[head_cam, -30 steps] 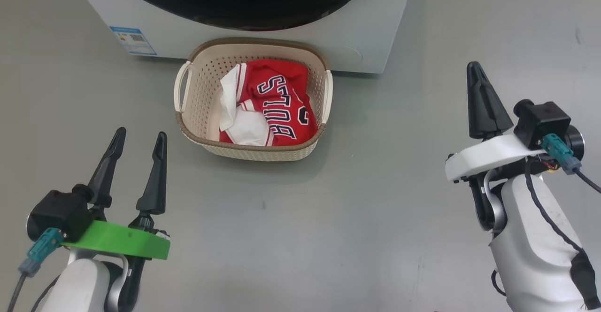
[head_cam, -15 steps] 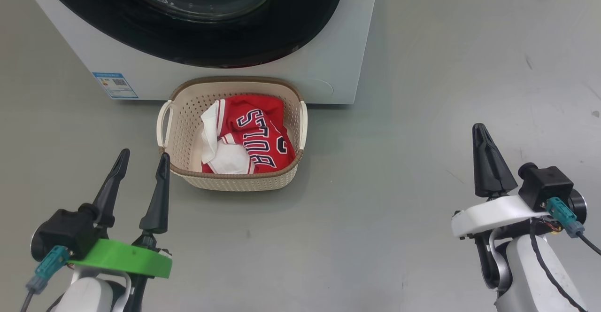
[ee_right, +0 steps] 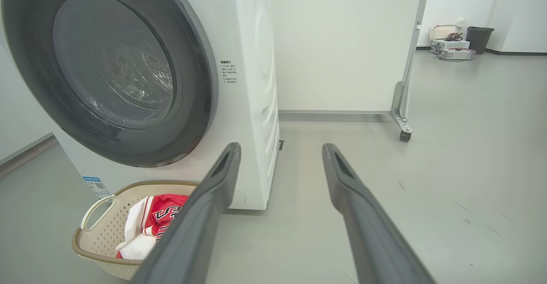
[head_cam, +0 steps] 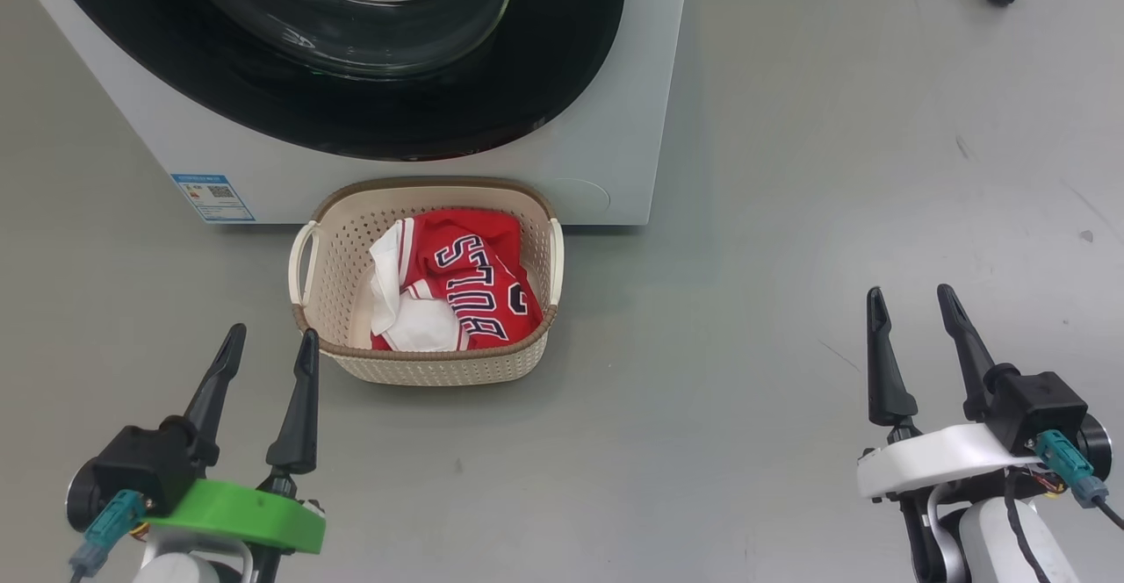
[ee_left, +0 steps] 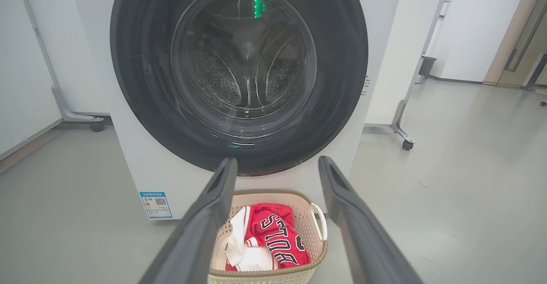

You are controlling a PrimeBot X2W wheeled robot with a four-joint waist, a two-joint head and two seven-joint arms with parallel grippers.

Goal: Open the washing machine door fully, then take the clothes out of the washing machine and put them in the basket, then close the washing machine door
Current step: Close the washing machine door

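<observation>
Clothes (head_cam: 457, 293) sit bunched in the basket (head_cam: 421, 370), centre of head view, red jersey lettering up. Basket is just below the washing machine (head_cam: 606, 179) front. Washing machine door (head_cam: 562, 82) is flush shut at top of frame. Left gripper (head_cam: 273, 332) is lower left, tips near the basket's lower-left corner, not touching. Right gripper (head_cam: 909, 291) is lower right, well apart from basket. Both arms low, fingers pointing up-frame. Both pairs spread wide, holding nothing, touching nothing.
</observation>
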